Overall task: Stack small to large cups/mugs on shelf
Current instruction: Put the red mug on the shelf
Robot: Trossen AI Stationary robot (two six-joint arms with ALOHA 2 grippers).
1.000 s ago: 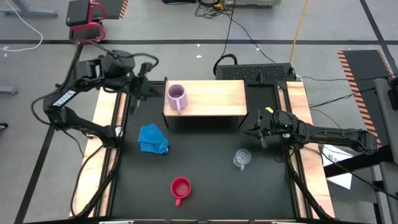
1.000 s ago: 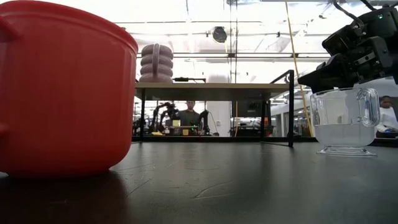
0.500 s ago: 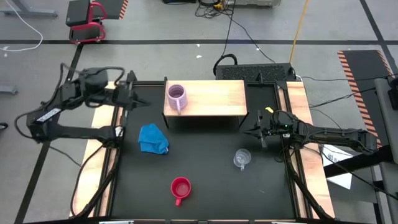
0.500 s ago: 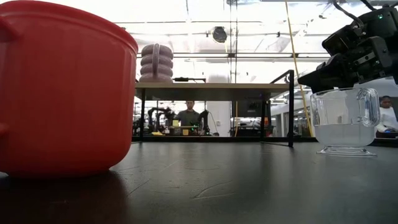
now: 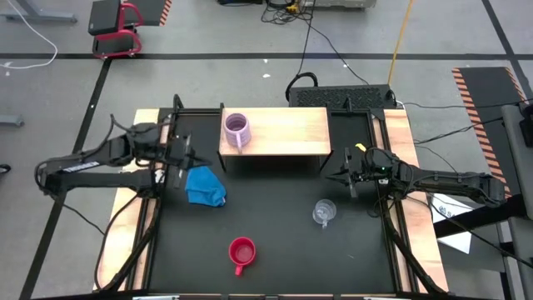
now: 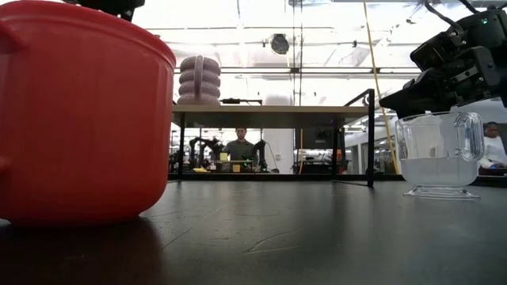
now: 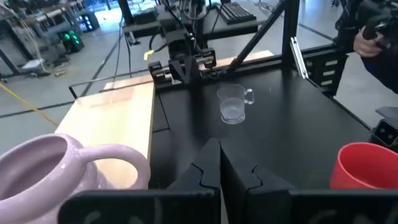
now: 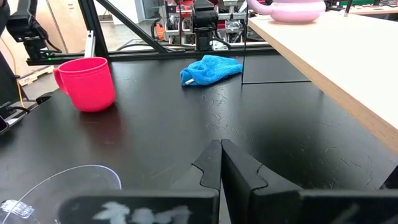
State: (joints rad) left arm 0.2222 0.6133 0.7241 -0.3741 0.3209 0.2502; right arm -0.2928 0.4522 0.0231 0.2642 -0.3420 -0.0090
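The pale lilac mug [image 5: 236, 129] stands on its base at the left end of the wooden shelf [image 5: 287, 133], handle toward the near edge. Out on the black tabletop, the red mug [image 5: 241, 252] stands near the front edge. The clear glass cup [image 5: 324, 212] stands to its right. My left gripper [image 5: 191, 158] is shut and holds nothing. It hangs off the shelf's left end, just behind the blue cloth, with the lilac mug [image 7: 43, 168] close beside it. My right gripper [image 5: 335, 176] is shut and holds nothing; it waits by the shelf's right end, above the glass cup [image 6: 440, 154].
A crumpled blue cloth [image 5: 205, 185] lies on the tabletop in front of the shelf's left end. Black frame rails [image 5: 158, 192] run along both sides of the table. Open tabletop lies between the cloth, the red mug and the glass cup. People show in the room beyond.
My left gripper has drawn away from the lilac mug, sinking and going toward the table's near edge, and its arm has stretched out low. It now hangs just behind the blue cloth. The mugs and the right arm have kept still.
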